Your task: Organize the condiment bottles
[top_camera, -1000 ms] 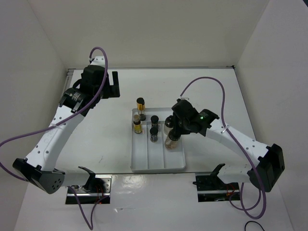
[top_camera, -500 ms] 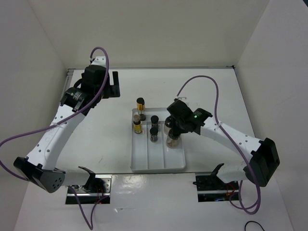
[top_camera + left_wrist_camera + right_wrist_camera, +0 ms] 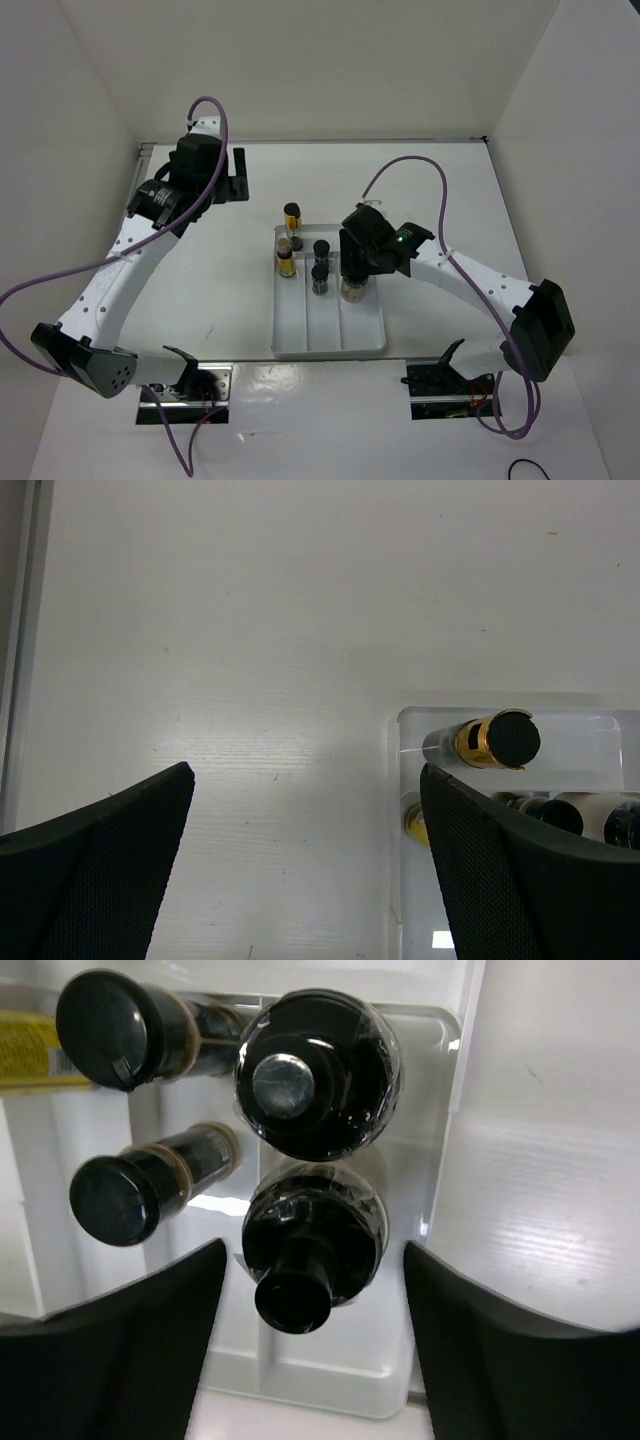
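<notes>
Right gripper (image 3: 356,268) hovers over the right slot of the tray (image 3: 328,345) in our top view; left gripper (image 3: 238,176) is well apart, back left. Two dark bottles (image 3: 321,248) stand in the middle slot, yellow bottles (image 3: 292,217) at the tray's back left corner. Left wrist: we see its jaws spread wide over the table (image 3: 250,630). Right wrist: fingers (image 3: 110,1360) apart, flanking the nearer round bottle (image 3: 312,1250) without touching; second round bottle (image 3: 318,1075) just behind it, same slot.
</notes>
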